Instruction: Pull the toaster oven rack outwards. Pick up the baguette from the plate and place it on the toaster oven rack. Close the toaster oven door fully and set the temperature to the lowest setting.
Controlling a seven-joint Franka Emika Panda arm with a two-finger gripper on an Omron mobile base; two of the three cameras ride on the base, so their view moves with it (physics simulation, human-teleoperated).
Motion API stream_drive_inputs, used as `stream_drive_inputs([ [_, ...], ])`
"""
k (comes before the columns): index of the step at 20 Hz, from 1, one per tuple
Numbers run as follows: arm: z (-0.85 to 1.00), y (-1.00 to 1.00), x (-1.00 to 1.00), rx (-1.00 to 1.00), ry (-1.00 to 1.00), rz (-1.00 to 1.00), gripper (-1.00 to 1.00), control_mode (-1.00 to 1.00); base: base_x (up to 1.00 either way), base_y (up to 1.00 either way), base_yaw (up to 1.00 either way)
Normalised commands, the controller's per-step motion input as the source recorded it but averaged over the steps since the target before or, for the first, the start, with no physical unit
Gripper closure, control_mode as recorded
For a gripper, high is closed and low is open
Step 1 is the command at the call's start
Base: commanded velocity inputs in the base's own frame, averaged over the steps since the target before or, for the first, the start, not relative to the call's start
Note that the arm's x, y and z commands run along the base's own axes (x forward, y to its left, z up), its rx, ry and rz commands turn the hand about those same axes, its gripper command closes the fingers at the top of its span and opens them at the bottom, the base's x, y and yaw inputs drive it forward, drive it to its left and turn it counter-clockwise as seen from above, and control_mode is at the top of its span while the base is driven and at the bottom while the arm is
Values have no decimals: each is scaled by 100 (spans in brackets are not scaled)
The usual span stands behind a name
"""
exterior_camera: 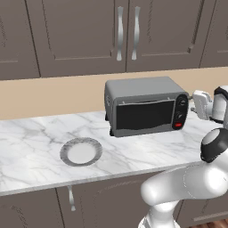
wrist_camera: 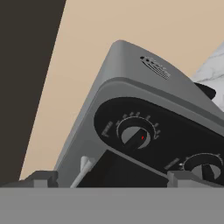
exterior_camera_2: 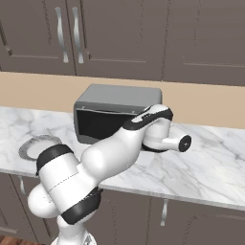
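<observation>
The grey toaster oven stands on the marble counter, and its dark-glass toaster oven door is up and closed. No toaster oven rack or baguette can be seen behind the dark glass. The round grey plate lies bare, to the left and in front of the oven. My gripper hovers just right of the black knob panel, open and holding nothing. In the hand view the gripper faces the panel at close range. A round knob with a red mark sits between its spread fingertips, and a second knob is at the right.
A red button sits at the bottom of the panel. Dark wall cabinets hang above the beige backsplash. My arm crosses in front of the oven in the right base view, where the plate lies at left.
</observation>
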Motion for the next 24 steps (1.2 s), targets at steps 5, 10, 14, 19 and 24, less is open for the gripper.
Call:
stream_drive_inputs([
  [5,0,0,0,5,2,-5,-100,-100,0,0,0],
  [10,0,-3,0,14,12,-5,-100,-100,0,0,0],
  [14,27,-18,-15,32,17,0,-100,-100,0,0,0],
  [19,40,-20,-25,33,12,0,-100,-100,0,0,0],
  [24,21,-1,-24,25,13,-6,-100,-100,0,0,0],
])
